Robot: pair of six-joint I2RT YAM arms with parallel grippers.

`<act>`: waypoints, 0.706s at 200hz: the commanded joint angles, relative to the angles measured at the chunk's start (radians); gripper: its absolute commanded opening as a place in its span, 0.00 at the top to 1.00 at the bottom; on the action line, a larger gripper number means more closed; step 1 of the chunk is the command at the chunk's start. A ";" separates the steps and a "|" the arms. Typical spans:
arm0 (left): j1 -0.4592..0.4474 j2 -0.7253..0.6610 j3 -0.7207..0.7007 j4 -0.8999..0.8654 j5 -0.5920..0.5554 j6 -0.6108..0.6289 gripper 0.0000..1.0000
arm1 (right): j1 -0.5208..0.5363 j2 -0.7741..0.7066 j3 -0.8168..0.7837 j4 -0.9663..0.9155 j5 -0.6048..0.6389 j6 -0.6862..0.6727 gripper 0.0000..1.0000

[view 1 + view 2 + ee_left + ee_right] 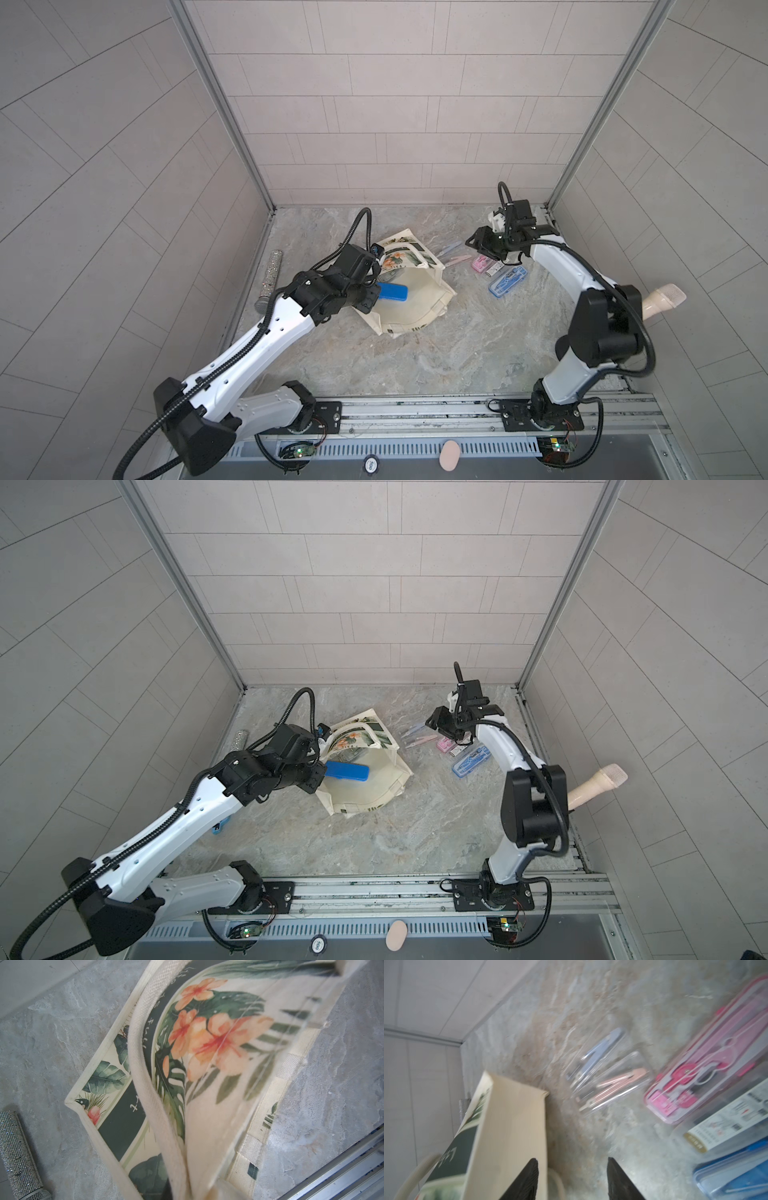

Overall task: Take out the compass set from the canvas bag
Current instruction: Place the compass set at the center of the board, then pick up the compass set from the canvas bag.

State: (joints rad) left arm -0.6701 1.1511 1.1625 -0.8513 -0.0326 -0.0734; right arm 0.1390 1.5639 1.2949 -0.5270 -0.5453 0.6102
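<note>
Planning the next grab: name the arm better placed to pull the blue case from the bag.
Likely right. The right gripper is open and empty; the left gripper is shut on the canvas bag, holding its mouth open around the blue case.

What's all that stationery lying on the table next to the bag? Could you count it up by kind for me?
Clear pouches holding a compass: 2 (blue pouch, pink pouch)
Hard cases: 3 (pink case, labelled case, blue case)
Total: 5
</note>
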 commanded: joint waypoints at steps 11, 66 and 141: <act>-0.003 -0.028 -0.028 0.013 -0.017 -0.006 1.00 | 0.249 -0.306 -0.173 -0.010 0.115 0.044 0.46; -0.003 -0.007 -0.031 0.038 -0.019 -0.037 1.00 | 0.739 -0.540 -0.353 0.187 0.378 -0.063 0.42; -0.003 0.019 0.024 0.007 -0.024 -0.010 1.00 | 0.794 -0.406 -0.421 0.236 0.451 -0.662 0.32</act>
State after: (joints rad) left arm -0.6708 1.1633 1.1450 -0.8234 -0.0345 -0.0956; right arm 0.9249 1.1851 0.9382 -0.4084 -0.1368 0.2478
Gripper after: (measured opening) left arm 0.098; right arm 0.674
